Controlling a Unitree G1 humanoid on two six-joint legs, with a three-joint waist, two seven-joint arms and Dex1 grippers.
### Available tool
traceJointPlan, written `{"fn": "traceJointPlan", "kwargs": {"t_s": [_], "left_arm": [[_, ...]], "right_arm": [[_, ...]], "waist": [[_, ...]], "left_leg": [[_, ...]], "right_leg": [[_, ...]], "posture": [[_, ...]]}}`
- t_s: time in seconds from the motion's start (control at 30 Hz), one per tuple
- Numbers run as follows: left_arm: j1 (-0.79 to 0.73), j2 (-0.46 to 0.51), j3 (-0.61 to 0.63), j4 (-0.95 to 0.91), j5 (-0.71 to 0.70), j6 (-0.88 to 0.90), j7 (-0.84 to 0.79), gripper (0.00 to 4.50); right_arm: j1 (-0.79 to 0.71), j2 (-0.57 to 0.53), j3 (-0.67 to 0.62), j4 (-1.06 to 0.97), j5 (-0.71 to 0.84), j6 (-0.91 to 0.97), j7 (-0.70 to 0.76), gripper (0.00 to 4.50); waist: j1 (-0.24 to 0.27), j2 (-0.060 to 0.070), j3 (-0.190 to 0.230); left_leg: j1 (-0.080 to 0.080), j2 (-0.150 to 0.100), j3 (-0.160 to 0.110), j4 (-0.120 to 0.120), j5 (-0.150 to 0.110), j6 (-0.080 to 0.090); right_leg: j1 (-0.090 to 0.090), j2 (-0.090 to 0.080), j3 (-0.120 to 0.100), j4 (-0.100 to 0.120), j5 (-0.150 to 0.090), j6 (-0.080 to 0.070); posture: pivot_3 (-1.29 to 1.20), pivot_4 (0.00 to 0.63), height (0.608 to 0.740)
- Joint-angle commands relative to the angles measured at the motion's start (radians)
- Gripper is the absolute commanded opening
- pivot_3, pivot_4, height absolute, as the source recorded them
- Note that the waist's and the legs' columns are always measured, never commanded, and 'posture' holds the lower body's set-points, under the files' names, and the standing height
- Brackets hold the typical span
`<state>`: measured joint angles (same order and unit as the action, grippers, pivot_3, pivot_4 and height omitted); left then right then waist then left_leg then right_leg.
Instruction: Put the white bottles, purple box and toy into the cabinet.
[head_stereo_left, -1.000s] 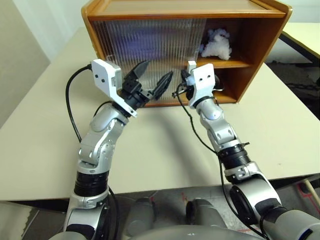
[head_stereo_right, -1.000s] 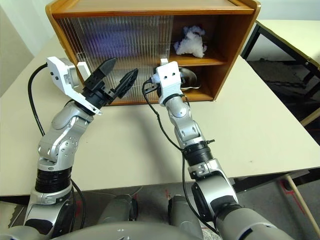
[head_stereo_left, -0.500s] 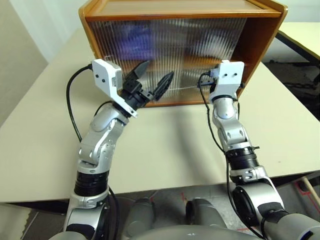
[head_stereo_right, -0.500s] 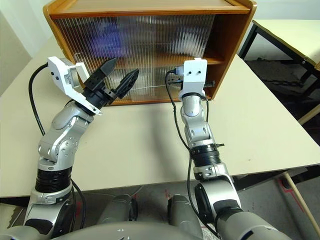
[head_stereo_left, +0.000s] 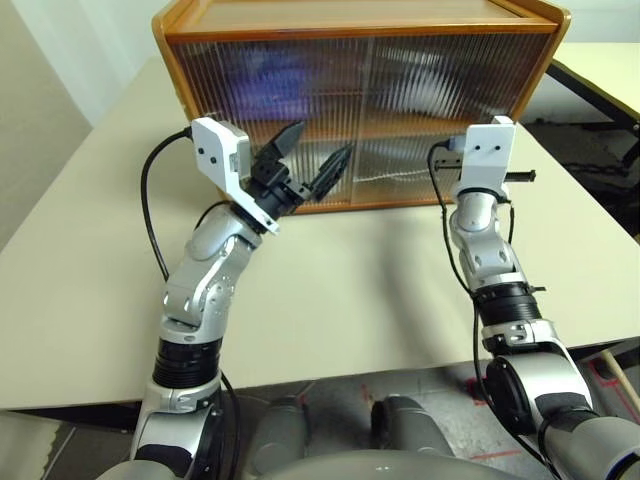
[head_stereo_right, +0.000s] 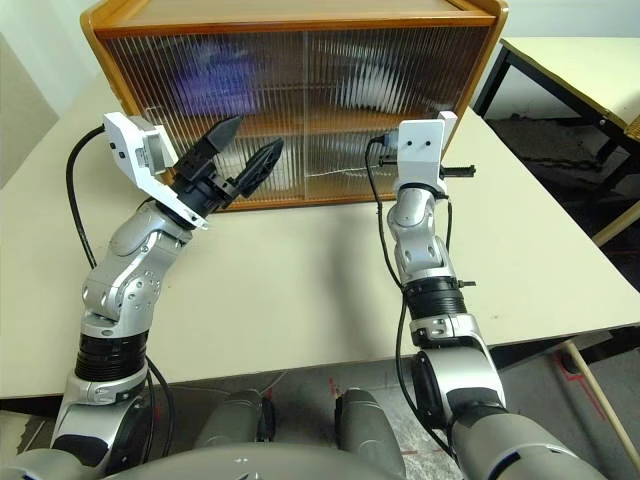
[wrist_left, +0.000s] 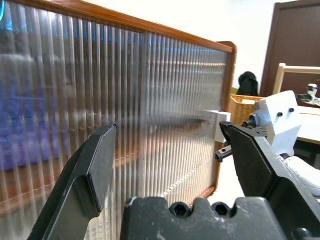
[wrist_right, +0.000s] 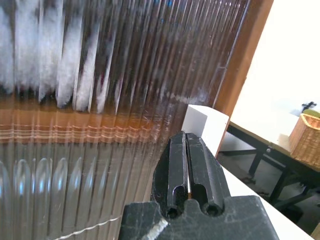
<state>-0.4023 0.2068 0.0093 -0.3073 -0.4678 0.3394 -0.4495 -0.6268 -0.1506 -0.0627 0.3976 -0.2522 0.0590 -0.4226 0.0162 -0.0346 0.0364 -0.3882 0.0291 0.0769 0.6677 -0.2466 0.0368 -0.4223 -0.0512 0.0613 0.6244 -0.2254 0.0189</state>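
Nearly done, I'd say: both ribbed, translucent doors cover the front of the orange-brown wooden cabinet, with a purple blur and white fluff inside. Right gripper, fingers together, sits by the white handle at three o'clock; left gripper gapes empty at nine.

One cabinet, upper centre of frame; two ribbed sliding doors, left & right; two white handles; two grippers, left, right; one table.
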Motion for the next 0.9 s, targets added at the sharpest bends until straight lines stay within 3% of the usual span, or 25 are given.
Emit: {"fn": "traceJointPlan", "kwargs": {"t_s": [0.03, 0.07, 0.2, 0.27, 0.5, 0.77, 0.9], "left_arm": [[0.009, -0.002, -0.011, -0.001, 0.007, -0.007, -0.005, 4.50], [0.011, -0.003, -0.010, 0.000, 0.006, -0.007, -0.004, 4.50], [0.023, -0.007, -0.012, 0.002, 0.007, -0.010, -0.003, 4.50], [0.029, -0.007, -0.009, 0.004, 0.006, -0.011, -0.004, 4.50], [0.055, 0.019, 0.019, 0.015, -0.001, -0.014, -0.019, 4.50], [0.213, 0.014, 0.082, 0.043, 0.056, -0.115, 0.034, 4.50], [0.362, 0.003, 0.141, 0.079, 0.151, -0.248, 0.108, 4.50]], "right_arm": [[0.021, -0.012, -0.006, -0.032, 0.036, -0.031, 0.067, 0.03], [0.029, -0.011, -0.003, -0.046, 0.047, -0.034, 0.092, 0.03], [0.082, -0.031, -0.003, -0.124, 0.183, -0.088, 0.321, 1.05], [0.113, -0.046, -0.009, -0.165, 0.271, -0.108, 0.451, 1.82], [0.232, -0.107, -0.021, -0.310, 0.400, -0.042, 0.658, 4.47], [0.435, -0.159, -0.055, -0.382, 0.491, -0.115, 0.830, 4.47], [0.559, -0.148, -0.077, -0.386, 0.525, -0.197, 0.887, 4.47]], "waist": [[-0.003, 0.000, 0.000], [-0.003, 0.000, 0.000], [-0.005, 0.000, 0.000], [-0.008, 0.000, 0.000], [-0.019, 0.000, 0.000], [-0.026, 0.000, 0.000], [-0.023, 0.000, 0.000]], "left_leg": [[0.000, 0.000, 0.000, 0.000, 0.000, 0.000], [0.000, 0.000, 0.000, 0.000, 0.000, 0.000], [0.000, 0.000, 0.000, 0.000, 0.000, 0.000], [0.001, 0.000, 0.000, 0.000, 0.000, 0.000], [0.002, 0.001, 0.000, 0.000, 0.000, 0.000], [0.004, 0.001, -0.004, -0.001, 0.000, 0.000], [0.015, 0.002, -0.007, -0.002, -0.001, -0.001]], "right_leg": [[0.000, 0.000, 0.000, 0.000, 0.000, 0.000], [0.000, 0.000, 0.000, 0.000, 0.000, 0.001], [0.000, 0.001, 0.000, 0.000, 0.000, 0.000], [0.000, 0.002, 0.000, 0.000, 0.000, 0.000], [0.001, 0.002, 0.000, 0.000, 0.000, 0.001], [0.009, 0.001, -0.003, -0.002, -0.001, 0.000], [0.018, -0.001, -0.006, -0.003, -0.004, 0.002]], "posture": [[0.11, 0.000, 0.740], [0.11, 0.000, 0.740], [0.10, 0.000, 0.740], [0.10, 0.000, 0.740], [0.09, 0.000, 0.740], [0.10, 0.000, 0.740], [0.10, 0.000, 0.740]]}}
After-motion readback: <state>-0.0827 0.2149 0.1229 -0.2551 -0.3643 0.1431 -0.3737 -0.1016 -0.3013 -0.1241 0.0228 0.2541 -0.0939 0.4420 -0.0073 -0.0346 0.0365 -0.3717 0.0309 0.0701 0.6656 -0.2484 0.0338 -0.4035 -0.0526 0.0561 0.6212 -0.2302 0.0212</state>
